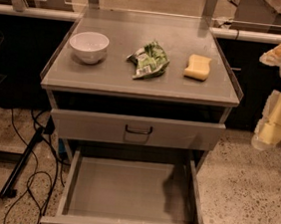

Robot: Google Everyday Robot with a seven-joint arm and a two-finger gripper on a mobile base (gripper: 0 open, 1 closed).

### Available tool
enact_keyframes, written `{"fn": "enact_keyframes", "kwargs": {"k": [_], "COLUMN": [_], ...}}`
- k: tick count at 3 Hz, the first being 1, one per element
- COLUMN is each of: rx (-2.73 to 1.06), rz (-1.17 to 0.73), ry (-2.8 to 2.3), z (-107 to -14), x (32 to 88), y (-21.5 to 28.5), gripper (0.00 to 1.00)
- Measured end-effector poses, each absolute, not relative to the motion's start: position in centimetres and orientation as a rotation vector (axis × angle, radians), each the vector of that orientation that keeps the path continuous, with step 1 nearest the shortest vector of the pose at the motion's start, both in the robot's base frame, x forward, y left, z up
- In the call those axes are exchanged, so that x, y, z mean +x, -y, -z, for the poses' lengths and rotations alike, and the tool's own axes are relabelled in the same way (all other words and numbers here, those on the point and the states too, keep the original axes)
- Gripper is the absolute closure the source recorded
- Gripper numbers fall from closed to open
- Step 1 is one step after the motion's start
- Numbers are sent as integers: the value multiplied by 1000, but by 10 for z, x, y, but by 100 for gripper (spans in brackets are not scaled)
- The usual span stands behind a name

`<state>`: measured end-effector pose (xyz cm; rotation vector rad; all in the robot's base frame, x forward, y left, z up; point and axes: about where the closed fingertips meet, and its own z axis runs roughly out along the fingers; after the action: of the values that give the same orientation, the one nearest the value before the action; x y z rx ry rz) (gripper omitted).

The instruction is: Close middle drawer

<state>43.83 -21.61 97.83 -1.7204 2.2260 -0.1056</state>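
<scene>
At the lower left of the frame, loose cables [29, 180] trail over the floor beside the cart, and if you bring the base in from that side it could snag them. On the cart top [109, 78] a white bowl [89, 46], a green bag [148, 60] and a yellow sponge [198, 67] lie loose, so a hard shove that rocks the cart might slide them. The middle drawer [122, 189] fills the lower centre of the frame. It is pulled far out, with its tray bare and its front panel at the very bottom edge, partly cut off, so your contact point is barely in sight. Above it the upper drawer [94, 125] also stands slightly proud, its dark handle [138, 130] at centre. A push aimed too high would likely shut that one instead. At the right edge, about level with the upper drawer and well apart from the cart, hangs the gripper [272, 123]; it is spread wide open. From there it must swing round to the front panel. A push on the right corner alone could skew the tray and jam it, and catching the side rail would drag the cart sideways.
</scene>
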Motion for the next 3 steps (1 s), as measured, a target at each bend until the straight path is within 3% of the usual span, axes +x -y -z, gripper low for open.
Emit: {"fn": "enact_keyframes", "kwargs": {"k": [1,2,3], "rx": [-1720,-1720,-1720], "rz": [106,106,106], "ry": [-2226,-2226,-2226], "z": [-978,-978,-978], "x": [438,438,438], "y": [216,216,216], "gripper": [0,17,40]}}
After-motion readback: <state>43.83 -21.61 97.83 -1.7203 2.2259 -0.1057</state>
